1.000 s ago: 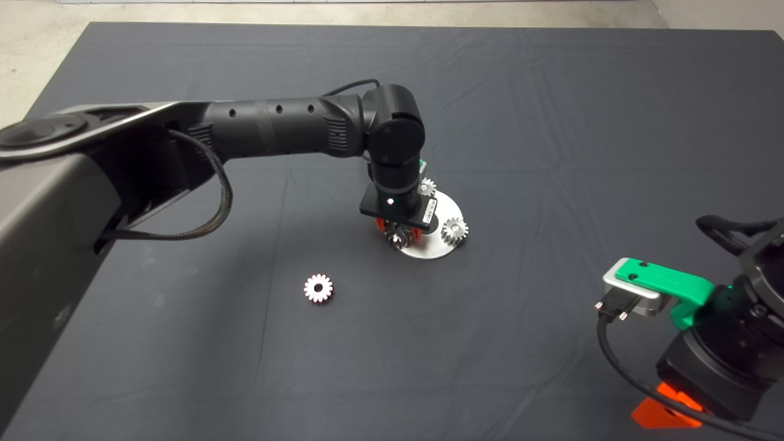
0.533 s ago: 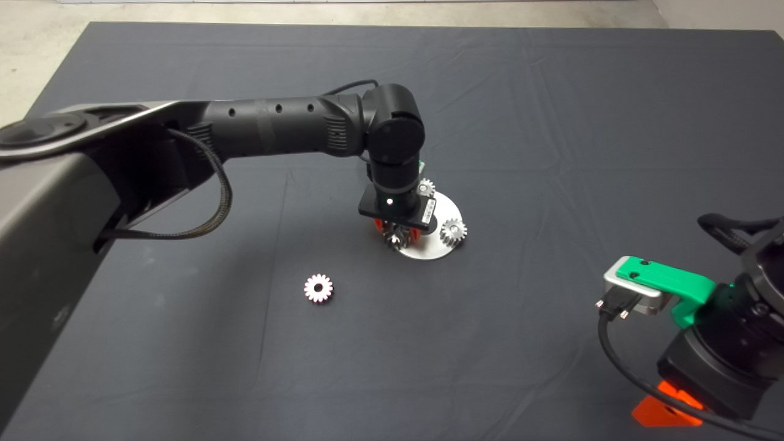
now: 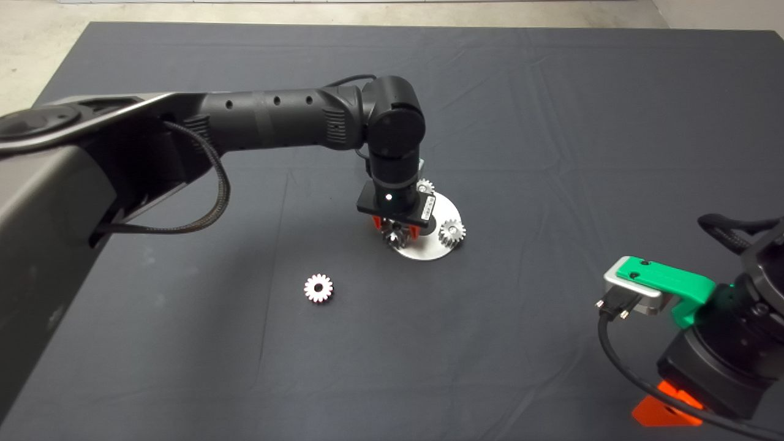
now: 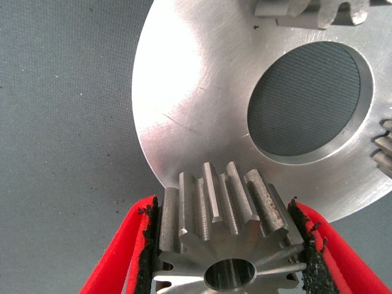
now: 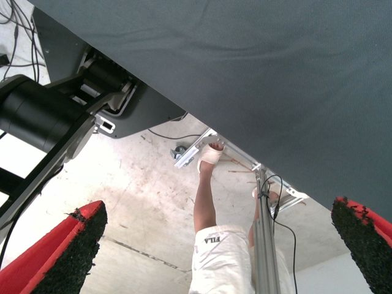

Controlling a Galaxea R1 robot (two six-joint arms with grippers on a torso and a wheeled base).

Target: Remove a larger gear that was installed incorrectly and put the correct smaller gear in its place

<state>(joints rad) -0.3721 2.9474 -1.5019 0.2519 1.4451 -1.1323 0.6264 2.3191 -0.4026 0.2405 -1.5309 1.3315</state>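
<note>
Head view: dark mat [image 3: 551, 122] covering nearly the whole frame, creased, with pale floor [image 3: 37, 43] along the top edge and upper left corner. Left gripper [image 3: 395, 229] at frame centre, clenched on the larger gear [image 3: 395, 233] over the near-left rim of a round metal plate [image 3: 429, 250]. Two small gears [image 3: 452, 232] seated on the plate's right and far side. The smaller gear [image 3: 318, 288] lying flat, lower left of the plate, well apart, with open mat all round. Right gripper [image 3: 664, 410] parked at the lower right corner.

Left wrist view: red fingers [image 4: 131, 245] pressed against both sides of the larger gear, held just above the plate's edge.

Right wrist view: fingers [image 5: 61, 257] spread wide apart, nothing between; mat edge, floor and a person's legs [image 5: 205, 196] beyond.
</note>
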